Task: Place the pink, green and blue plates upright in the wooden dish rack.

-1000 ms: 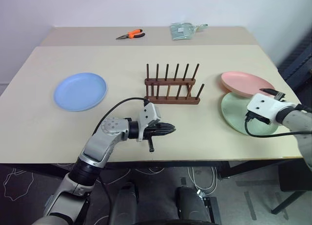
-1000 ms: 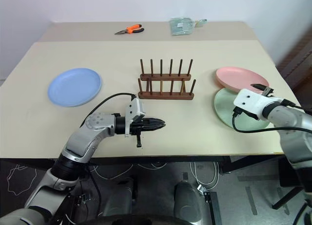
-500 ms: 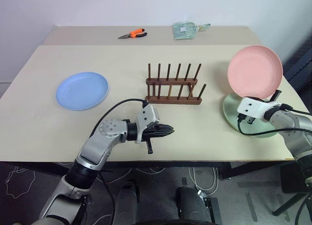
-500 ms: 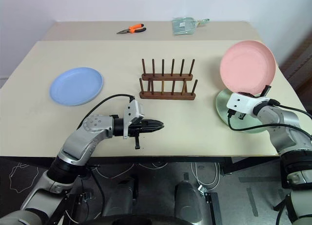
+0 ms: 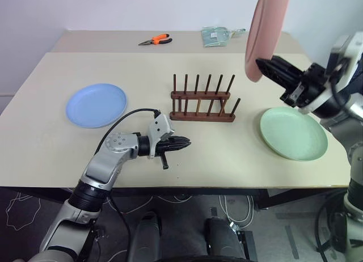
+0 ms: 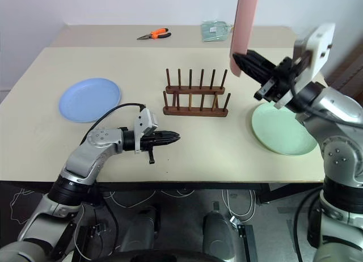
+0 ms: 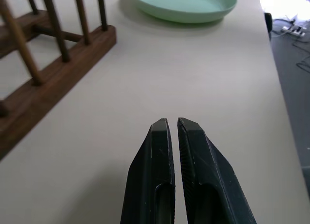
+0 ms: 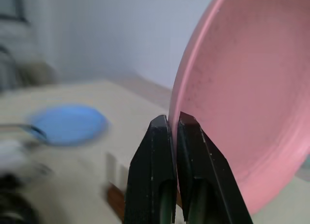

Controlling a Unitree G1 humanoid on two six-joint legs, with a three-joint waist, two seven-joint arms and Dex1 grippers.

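My right gripper (image 5: 260,62) is shut on the lower rim of the pink plate (image 5: 264,29). It holds the plate upright and edge-on, high above the table, right of the wooden dish rack (image 5: 203,97). In the right wrist view the fingertips (image 8: 162,124) pinch the pink plate's (image 8: 237,88) rim. The rack's pegs hold nothing. The green plate (image 5: 294,133) lies flat at the right and the blue plate (image 5: 96,105) flat at the left. My left gripper (image 5: 184,142) is shut and empty, hovering low in front of the rack and pointing right.
Orange-handled pliers (image 5: 153,40) and a clear packet (image 5: 215,35) lie on the far table behind. The table's front edge runs just below my left arm. Bare tabletop (image 5: 227,143) spans from the rack to the green plate.
My right gripper closed on the pink plate, lifted it off the green plate, and swung it up and left, turning it edge-on. The left gripper drifted slightly left.
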